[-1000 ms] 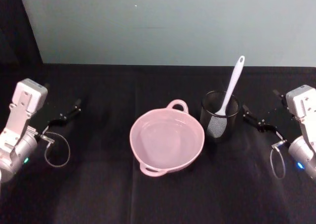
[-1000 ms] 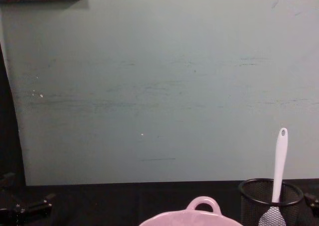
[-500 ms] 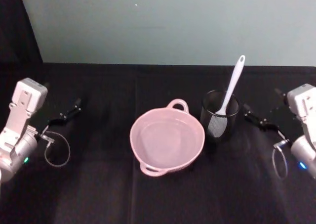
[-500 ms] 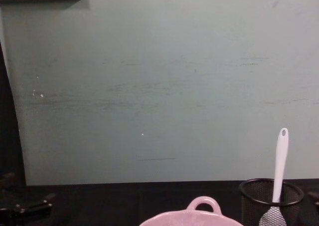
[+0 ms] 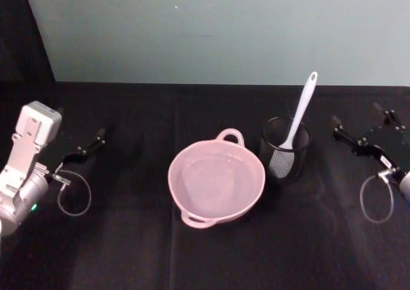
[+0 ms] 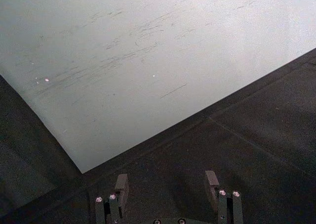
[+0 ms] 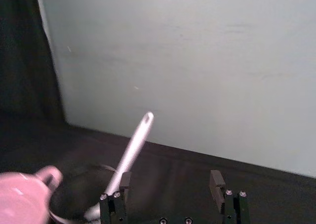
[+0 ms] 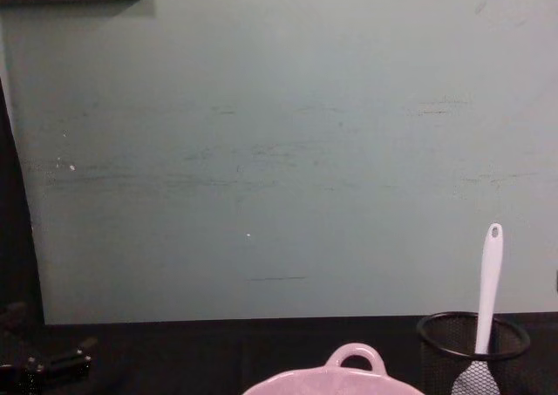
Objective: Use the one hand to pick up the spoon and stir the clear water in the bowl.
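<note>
Spoon (image 5: 296, 122) is seen propped in the mesh cup (image 5: 286, 164) at the bowl's (image 5: 216, 208) two o'clock, flanked by the right gripper (image 7: 170, 180) and left gripper (image 6: 166, 180), both jaws spread wide.

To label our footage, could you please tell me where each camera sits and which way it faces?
Left wrist: on that wrist, facing the wall over its open left tool.
Right wrist: on that wrist, facing the spoon past its open right tool.
Head: high, looking down on bowl, mesh cup, both tools.
Chest: low, looking forward; shares bowl, mesh cup, spoon with head.
</note>
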Robot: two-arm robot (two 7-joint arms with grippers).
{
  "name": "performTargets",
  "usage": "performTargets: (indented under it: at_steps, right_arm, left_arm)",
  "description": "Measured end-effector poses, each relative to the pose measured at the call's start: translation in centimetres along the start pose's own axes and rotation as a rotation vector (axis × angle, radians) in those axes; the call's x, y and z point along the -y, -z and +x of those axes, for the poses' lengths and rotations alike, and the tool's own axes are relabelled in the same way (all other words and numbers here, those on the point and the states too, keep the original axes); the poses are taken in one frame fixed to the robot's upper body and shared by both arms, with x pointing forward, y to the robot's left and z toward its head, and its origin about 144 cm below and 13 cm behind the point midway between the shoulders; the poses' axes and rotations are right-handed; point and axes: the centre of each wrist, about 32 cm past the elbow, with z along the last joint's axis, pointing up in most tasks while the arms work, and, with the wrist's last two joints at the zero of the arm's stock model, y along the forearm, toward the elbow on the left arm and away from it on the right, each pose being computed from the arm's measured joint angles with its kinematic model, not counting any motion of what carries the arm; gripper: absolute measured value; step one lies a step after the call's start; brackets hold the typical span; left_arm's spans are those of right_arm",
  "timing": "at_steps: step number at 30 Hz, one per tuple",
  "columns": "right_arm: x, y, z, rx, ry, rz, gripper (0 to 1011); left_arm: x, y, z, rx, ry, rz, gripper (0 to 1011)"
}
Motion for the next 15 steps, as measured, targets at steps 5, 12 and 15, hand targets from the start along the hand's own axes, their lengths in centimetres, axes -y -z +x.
performTargets:
  at_steps: [5, 12, 15]
  right_arm:
    - [-1.3, -0.6, 0.6, -0.223, -0.078, -0.001, 1003]
    - [-3.8, -1.2, 1.4, -0.458, -0.184, -0.053, 1003]
    - [-4.9, -1.3, 1.8, -0.543, -0.214, -0.076, 1003]
  left_arm:
    - [0.0, 0.0, 0.0, 0.0, 0.0, 0.0, 1011]
    - [0.0, 0.0, 0.0, 0.0, 0.0, 0.0, 1011]
    - [0.0, 0.0, 0.0, 0.0, 0.0, 0.0, 1011]
